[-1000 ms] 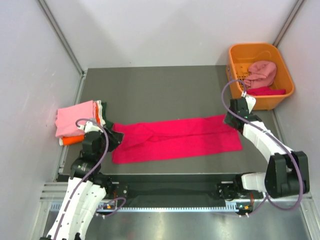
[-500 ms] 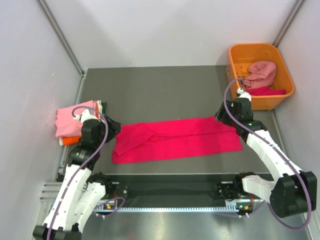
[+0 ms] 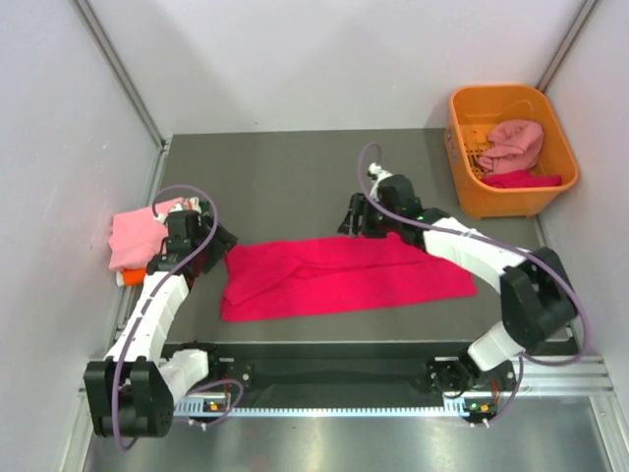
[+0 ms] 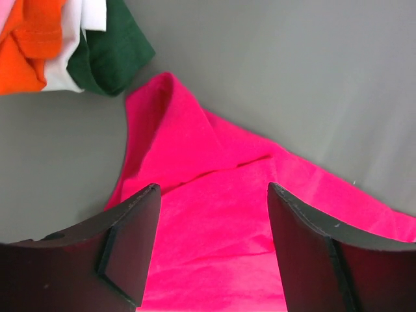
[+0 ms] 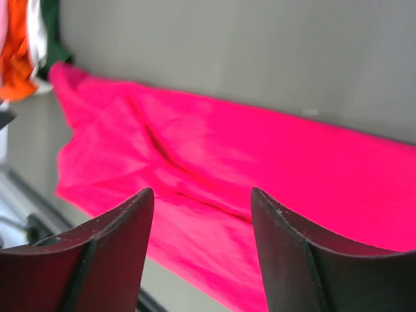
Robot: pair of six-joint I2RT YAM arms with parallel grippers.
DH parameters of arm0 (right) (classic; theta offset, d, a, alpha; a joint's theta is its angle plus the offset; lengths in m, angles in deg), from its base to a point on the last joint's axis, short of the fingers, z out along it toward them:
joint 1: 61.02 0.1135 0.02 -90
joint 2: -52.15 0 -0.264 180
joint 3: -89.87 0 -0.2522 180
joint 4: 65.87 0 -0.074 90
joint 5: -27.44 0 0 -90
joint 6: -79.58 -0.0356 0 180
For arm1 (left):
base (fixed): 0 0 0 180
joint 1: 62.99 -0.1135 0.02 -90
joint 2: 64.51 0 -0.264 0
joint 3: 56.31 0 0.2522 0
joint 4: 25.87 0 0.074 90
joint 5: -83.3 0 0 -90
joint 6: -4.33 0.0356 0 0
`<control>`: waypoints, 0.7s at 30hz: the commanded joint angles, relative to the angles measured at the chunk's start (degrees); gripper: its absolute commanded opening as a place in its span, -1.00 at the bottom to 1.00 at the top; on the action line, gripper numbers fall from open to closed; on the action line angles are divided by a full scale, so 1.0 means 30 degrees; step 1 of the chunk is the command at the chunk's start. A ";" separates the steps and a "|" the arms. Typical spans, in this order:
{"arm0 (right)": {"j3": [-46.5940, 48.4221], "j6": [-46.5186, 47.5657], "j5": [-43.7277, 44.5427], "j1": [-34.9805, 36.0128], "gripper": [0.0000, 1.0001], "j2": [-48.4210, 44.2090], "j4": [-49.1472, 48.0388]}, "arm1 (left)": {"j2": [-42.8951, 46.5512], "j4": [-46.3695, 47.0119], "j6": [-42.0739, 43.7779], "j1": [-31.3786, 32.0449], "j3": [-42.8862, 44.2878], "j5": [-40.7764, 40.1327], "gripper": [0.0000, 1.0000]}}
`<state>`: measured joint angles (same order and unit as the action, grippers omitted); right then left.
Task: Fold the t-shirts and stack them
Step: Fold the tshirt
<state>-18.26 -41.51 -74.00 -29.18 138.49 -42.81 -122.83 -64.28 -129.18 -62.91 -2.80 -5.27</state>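
Note:
A crimson-pink t-shirt point(image 3: 344, 273) lies folded into a long strip across the middle of the grey table; it also fills the left wrist view point(image 4: 214, 214) and the right wrist view point(image 5: 260, 169). At the table's left edge sits a stack of folded t-shirts point(image 3: 142, 239), light pink on top, with orange, white and dark green layers point(image 4: 107, 49) showing. My left gripper point(image 3: 214, 241) hangs open over the strip's left end, holding nothing. My right gripper point(image 3: 356, 218) is open above the strip's far edge near its middle, also holding nothing.
An orange plastic basket point(image 3: 550, 123) stands at the back right with a dusty pink shirt point(image 3: 513, 143) and a crimson one point(image 3: 521, 179) inside. Grey walls close in the table on the left, back and right.
My left gripper opened wider above the strip's left end, drawing back a little. My right arm swung left from the strip's right end to above its middle.

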 commanded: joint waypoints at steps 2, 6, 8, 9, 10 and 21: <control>0.2249 -0.1500 -0.2161 0.1779 0.26 0.2327 -0.2773 | -0.1236 0.1915 0.0089 -0.0377 0.0257 0.0929 0.41; 0.3889 -0.2408 -0.3185 0.2600 0.25 0.5077 -0.3685 | -0.3113 0.2179 -0.0117 -0.0406 0.0432 0.0723 0.38; 0.4857 -0.2614 -0.3276 0.3127 0.24 0.5872 -0.3744 | -0.4077 0.2559 -0.0117 -0.0406 0.0637 0.0986 0.36; 0.5179 -0.2644 -0.3276 0.3303 0.24 0.6514 -0.3745 | -0.4345 0.2792 -0.0117 -0.0435 0.0696 0.0988 0.36; 0.5791 -0.2702 -0.3305 0.3653 0.24 0.6898 -0.3745 | -0.4608 0.3114 -0.0117 -0.0436 0.0841 0.1017 0.35; 0.7672 -0.3551 -0.4066 0.4505 0.23 1.0619 -0.4622 | -0.7891 0.3117 -0.0262 -0.0728 0.1839 0.0286 0.19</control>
<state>2.18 -50.77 -84.62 -16.88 168.57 -53.45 -145.54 -56.89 -129.25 -64.40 1.13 -3.30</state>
